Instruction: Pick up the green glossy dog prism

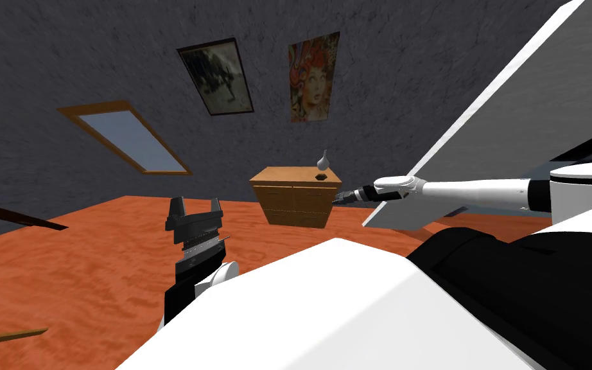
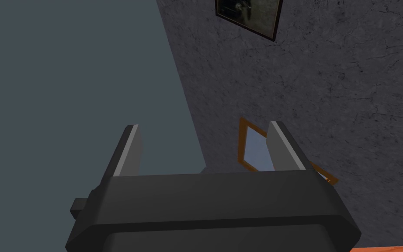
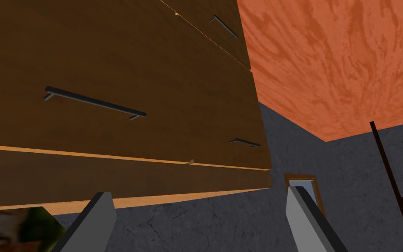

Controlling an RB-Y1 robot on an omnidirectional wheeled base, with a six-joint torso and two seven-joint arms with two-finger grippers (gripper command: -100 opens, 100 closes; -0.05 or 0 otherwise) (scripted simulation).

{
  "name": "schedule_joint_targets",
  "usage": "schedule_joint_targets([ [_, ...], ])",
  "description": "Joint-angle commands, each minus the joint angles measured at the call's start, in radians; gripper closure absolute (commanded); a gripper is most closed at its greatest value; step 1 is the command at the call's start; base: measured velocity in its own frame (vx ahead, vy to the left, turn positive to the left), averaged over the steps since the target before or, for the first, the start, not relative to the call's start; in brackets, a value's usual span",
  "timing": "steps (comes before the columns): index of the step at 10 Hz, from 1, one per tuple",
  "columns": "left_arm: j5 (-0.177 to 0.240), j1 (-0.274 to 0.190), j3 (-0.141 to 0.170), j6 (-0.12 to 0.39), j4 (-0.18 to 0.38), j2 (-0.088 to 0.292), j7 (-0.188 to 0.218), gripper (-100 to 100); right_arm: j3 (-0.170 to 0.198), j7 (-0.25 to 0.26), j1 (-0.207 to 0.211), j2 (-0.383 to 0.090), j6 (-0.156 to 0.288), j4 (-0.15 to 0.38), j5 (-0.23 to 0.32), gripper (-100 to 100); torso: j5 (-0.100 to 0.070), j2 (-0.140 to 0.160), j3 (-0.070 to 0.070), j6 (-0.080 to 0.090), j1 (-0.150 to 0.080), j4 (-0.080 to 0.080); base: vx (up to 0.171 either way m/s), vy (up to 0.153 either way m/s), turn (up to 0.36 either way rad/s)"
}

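Note:
A small dark prism [image 1: 321,175] sits on top of a wooden dresser [image 1: 295,209] against the far wall. In the right wrist view a green and brown faceted thing [image 3: 17,229] sits at the dresser's top edge, just outside one finger [image 3: 93,218]. My right gripper [image 1: 337,200] reaches to the dresser's front at its right side, below the top. It stands open [image 3: 198,192] with nothing between the fingers, facing the drawer fronts [image 3: 109,65]. My left gripper [image 1: 196,204] is raised over the floor left of the dresser, open and empty [image 2: 203,125].
A grey vase [image 1: 322,157] stands on the dresser just behind the prism. A large white panel [image 1: 481,128] slants across the right side, close to my right arm. Orange floor [image 1: 95,257] spreads in front of the dresser.

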Motion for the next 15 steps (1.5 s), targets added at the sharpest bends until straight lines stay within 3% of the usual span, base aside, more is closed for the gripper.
schedule_joint_targets([
  [1, 0.0, 0.0, 0.0, 0.0, 0.0, 0.0, 0.0, 0, -0.008, 0.003, 0.006, -0.05, -0.02, 0.026, -0.002, -100, 0.0, 0.0, 0.0, 0.0, 0.0, 0.0, 0.028, -0.023, 0.099],
  [8, 0.0, 0.0, 0.0, 0.0, 0.0, 0.0, 0.0, 0, -0.016, -0.003, 0.011, -0.256, -0.099, 0.151, -0.001, -100, -0.001, -0.002, -0.001, 0.001, -0.002, 0.0, 0.042, -0.048, 0.165],
  [12, 0.0, 0.0, 0.0, 0.0, 0.0, 0.0, 0.0, 0, -0.017, -0.003, 0.016, -0.322, -0.119, 0.178, -0.005, -100, -0.001, -0.001, -0.001, 0.0, -0.002, 0.0, 0.037, -0.047, 0.114],
  [15, 0.0, 0.0, 0.0, 0.0, 0.0, 0.0, 0.0, 0, -0.017, -0.005, 0.041, -0.421, -0.181, 0.247, -0.02, -100, -0.001, -0.004, -0.003, 0.0, -0.005, -0.001, 0.07, -0.103, 0.33],
])
